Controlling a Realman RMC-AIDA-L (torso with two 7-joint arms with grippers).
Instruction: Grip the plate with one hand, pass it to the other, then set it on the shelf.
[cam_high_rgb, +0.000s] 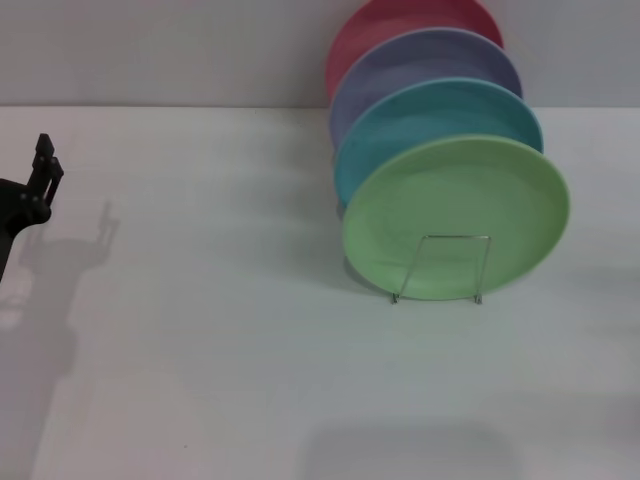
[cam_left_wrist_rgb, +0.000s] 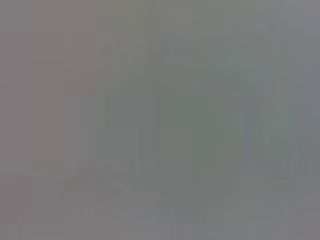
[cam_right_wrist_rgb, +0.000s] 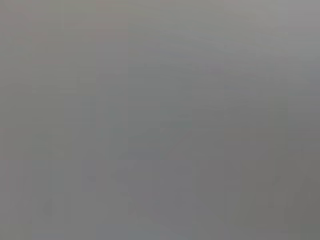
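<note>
The plate (cam_high_rgb: 455, 215), light green, already stands on edge in the shelf (cam_high_rgb: 440, 268), nearest of a leaning row, so you would judge the task finished or nearly so. Going left to right: your left gripper (cam_high_rgb: 42, 172) sits at the far left edge above the white table (cam_high_rgb: 200, 340), well apart from everything; whether its jaws are spread, you cannot tell. At right, the wire loop props the green plate's front, with turquoise (cam_high_rgb: 440, 115), lavender (cam_high_rgb: 425, 60) and pink (cam_high_rgb: 400, 20) plates behind. Your right gripper is out of view; both wrist views show nothing.
</note>
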